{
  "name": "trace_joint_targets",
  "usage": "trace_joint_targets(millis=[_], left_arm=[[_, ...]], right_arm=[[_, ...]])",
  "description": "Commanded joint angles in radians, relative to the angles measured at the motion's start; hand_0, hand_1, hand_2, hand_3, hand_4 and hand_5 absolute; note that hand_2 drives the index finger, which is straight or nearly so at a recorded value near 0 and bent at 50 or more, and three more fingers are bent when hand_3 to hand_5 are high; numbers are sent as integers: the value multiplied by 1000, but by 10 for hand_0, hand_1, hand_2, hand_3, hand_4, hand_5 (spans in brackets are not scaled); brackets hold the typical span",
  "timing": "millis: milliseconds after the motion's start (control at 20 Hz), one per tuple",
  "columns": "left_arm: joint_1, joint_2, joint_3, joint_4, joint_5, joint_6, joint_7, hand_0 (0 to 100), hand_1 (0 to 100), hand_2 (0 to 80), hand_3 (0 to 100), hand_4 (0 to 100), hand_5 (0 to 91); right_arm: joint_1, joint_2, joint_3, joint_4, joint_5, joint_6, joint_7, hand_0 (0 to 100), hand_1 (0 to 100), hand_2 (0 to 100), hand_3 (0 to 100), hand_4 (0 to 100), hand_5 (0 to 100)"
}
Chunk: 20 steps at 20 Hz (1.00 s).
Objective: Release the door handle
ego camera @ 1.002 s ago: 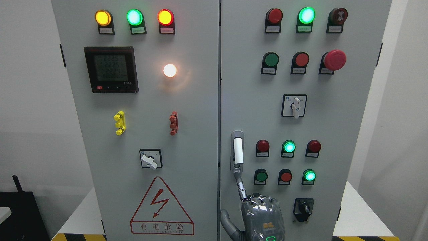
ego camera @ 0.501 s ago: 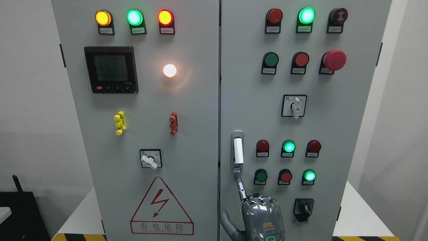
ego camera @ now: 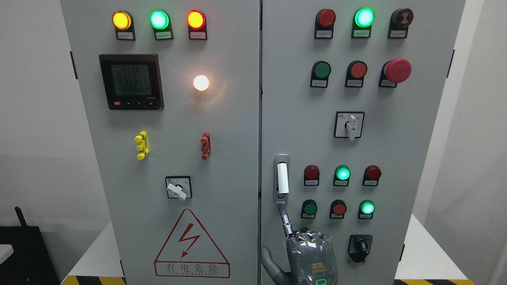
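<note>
you see the right hand [ego camera: 311,255] low on the grey cabinet's right door, one extended finger [ego camera: 284,215] touching the white-sleeved metal door handle [ego camera: 281,178], other fingers curled and clamping nothing, so only pulling away remains.

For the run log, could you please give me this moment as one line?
right hand: low on right door, just under door handle | grip: unclear | left hand: out of view

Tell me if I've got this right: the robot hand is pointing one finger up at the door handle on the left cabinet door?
Not quite. The robot hand does point one finger up at the door handle, but the head view shows that handle on the right cabinet door, just beside the seam between the two doors.
</note>
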Motion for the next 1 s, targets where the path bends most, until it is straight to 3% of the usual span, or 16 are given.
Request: trace_joint_targets(millis=[0,952], left_arm=[[-3,0,2,9,0,0,0,120,389,0,0,0,0],[-3,0,2,9,0,0,0,120,389,0,0,0,0]], right_arm=[[-2,0,0,-17,0,-1,-5,391,186,0,1000,906,989],[36,0,1,-50,-2,-14,-26,391,181,0,1000,902,986]])
